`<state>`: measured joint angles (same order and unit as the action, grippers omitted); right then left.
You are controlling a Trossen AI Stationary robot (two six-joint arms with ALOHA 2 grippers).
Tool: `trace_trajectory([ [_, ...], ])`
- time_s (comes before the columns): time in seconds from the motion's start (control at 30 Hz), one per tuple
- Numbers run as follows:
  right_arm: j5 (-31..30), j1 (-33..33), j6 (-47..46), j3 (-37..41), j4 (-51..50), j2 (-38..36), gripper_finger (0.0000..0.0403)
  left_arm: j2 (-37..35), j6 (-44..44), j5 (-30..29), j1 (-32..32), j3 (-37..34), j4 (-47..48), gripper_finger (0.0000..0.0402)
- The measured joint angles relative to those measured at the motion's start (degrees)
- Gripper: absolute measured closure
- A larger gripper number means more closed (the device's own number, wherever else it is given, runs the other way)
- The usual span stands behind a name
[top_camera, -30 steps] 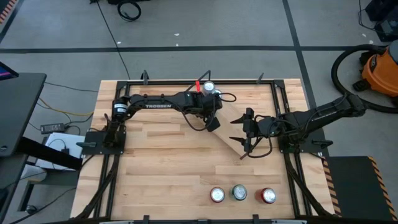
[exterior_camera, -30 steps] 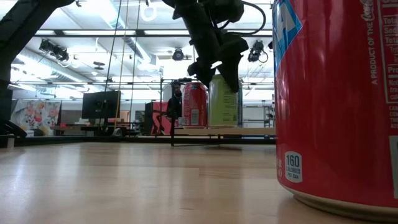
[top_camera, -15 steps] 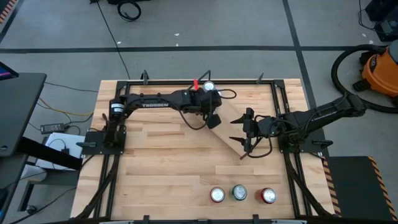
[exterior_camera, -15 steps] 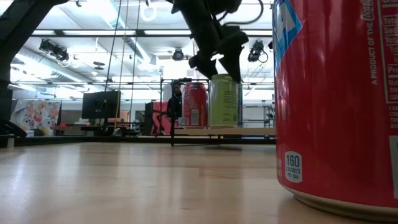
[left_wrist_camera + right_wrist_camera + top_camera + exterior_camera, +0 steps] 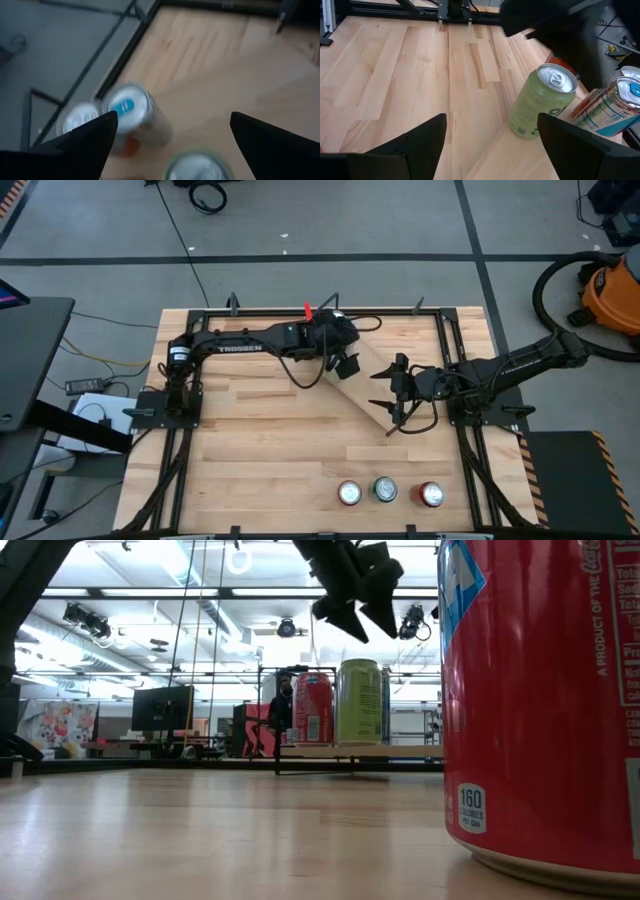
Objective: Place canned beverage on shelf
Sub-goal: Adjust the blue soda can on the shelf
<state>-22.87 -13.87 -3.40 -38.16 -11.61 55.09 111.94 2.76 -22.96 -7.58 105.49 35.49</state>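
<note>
A green can (image 5: 360, 702) stands upright on its base on the shelf (image 5: 330, 751), a light-wood board on thin black legs at the table's far middle. A red can (image 5: 313, 708) and a white-and-blue can (image 5: 615, 107) stand beside it on the same board. My left gripper (image 5: 355, 605) hangs open above the green can, clear of it; in the left wrist view its fingers (image 5: 85, 140) frame the can tops. My right gripper (image 5: 390, 392) waits open at the shelf's near right, facing the green can (image 5: 542, 102).
Three more cans (image 5: 385, 490) stand in a row near the table's near edge; the red one of them (image 5: 540, 700) fills the right of the low view. A black frame (image 5: 300, 310) runs around the table. Bare wood lies between the shelf and the row.
My left gripper has risen from around the green can's upper part to well above it, tipping nearer to level. The green can has stayed upright on the shelf.
</note>
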Motion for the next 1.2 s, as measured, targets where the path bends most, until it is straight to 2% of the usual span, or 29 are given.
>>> trace_trajectory([
  [0.17, 0.0, 0.0, 0.0, 0.0, 0.0, 0.0, 0.0080, 0.0, -0.5, 1.5, -1.3, 0.0, -4.7, 0.0004],
  [0.3, 0.0, 0.0, 0.0, 0.0, 0.0, 0.0, 0.0080, 0.0, 7.7, 11.6, -5.2, 0.0, -4.2, 0.0004],
  [0.37, 0.0, 0.0, 0.0, 0.0, 0.0, 0.0, 0.0080, 0.0, 10.3, 14.7, -7.2, 0.0, -3.8, 0.0004],
  [0.73, 0.0, 0.0, 0.6, 0.0, -0.1, 0.0, 0.0080, 0.0, 14.3, 17.1, -9.7, 0.0, -4.4, 0.0004],
  [1.2, 0.0, 0.0, 0.6, 0.0, 0.5, 0.0, 0.0080, 2.2, 17.1, 15.2, -10.2, 0.1, -3.8, 0.0004],
])
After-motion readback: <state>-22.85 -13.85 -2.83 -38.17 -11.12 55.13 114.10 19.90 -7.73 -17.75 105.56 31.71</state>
